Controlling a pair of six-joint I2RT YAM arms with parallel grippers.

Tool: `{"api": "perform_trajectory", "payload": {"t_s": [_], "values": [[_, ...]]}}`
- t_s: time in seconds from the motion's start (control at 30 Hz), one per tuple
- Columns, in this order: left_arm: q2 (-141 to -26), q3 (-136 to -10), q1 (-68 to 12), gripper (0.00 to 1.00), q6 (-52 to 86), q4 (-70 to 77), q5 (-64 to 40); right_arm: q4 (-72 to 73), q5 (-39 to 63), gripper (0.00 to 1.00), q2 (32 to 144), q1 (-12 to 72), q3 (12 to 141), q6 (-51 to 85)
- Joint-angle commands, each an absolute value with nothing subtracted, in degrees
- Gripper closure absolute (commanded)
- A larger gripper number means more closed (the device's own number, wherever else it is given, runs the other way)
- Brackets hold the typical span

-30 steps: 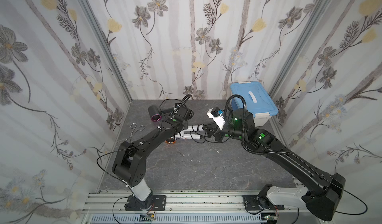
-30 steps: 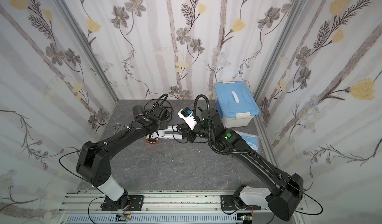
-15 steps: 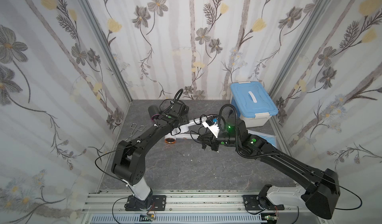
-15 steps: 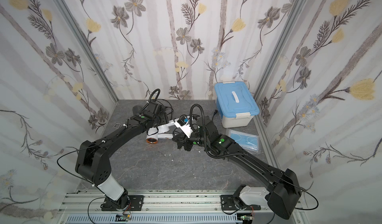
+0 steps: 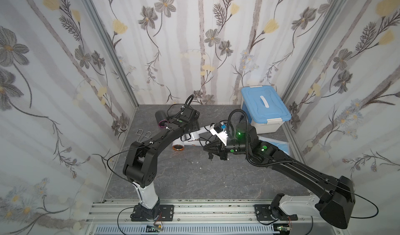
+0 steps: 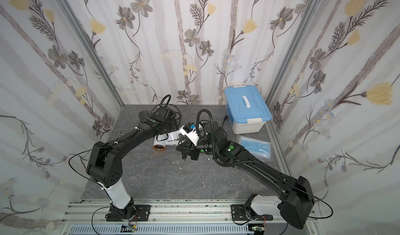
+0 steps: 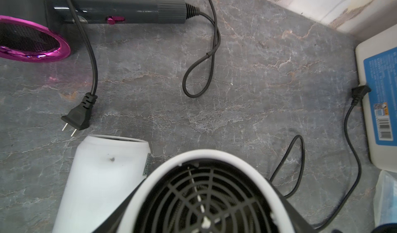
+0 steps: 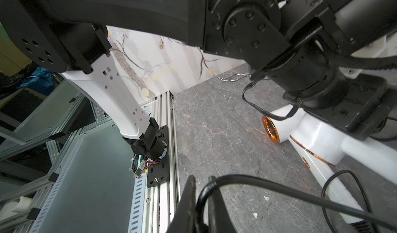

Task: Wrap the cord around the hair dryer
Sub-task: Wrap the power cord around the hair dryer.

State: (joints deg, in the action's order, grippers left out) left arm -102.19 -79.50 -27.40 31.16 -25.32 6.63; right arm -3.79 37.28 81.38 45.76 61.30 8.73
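Under left end effector (image 5: pixel 191 126), hair dryer (image 5: pixel 194 136) half hidden.

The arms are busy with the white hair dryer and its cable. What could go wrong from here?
1. The right gripper pinches the cord near its fingertips; a hard pull could slip it free.
2. The plug lies against the box and might catch there as the cord tightens.
3. The gray dryer's lead lies close to the white dryer, so it could get swept into the wrap.
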Motion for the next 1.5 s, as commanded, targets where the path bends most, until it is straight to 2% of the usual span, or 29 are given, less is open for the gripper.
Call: {"api": "perform_trajectory", "payload": {"t_s": [0.0, 0.17, 0.47, 0.8, 0.97, 1.23, 1.47], "values": [[-102.6, -80.4, -28.4, 1.00, 27.3, -26.3, 12.0, 1.8, 42.1, 1.00, 81.9, 45.4, 63.8, 8.1], [-99.7, -78.0, -30.1, 1.00, 19.0, -28.5, 11.3, -1.1, 38.8, 1.00, 83.8, 40.0, 66.3, 6.9], [-94.4, -74.7, -31.8, 1.00, 6.5, -32.5, -5.1, -6.6, 38.7, 1.00, 89.9, 30.3, 69.6, 0.0], [-84.4, -67.0, -32.1, 1.00, 4.0, -24.6, -28.3, -2.7, 47.4, 1.00, 99.8, 23.6, 70.4, -2.6], [-77.9, -63.8, -30.6, 1.00, 7.6, -18.9, -32.0, -2.7, 45.3, 1.00, 101.7, 22.2, 69.2, -5.4], [-73.4, -64.3, -28.2, 1.00, 18.1, -13.9, -24.5, 4.8, 45.6, 1.00, 101.9, 22.1, 61.3, -2.1], [-74.2, -67.1, -28.0, 1.00, 26.6, -15.3, -5.7, 16.7, 46.5, 1.00, 101.4, 23.0, 52.2, 6.2]]}}
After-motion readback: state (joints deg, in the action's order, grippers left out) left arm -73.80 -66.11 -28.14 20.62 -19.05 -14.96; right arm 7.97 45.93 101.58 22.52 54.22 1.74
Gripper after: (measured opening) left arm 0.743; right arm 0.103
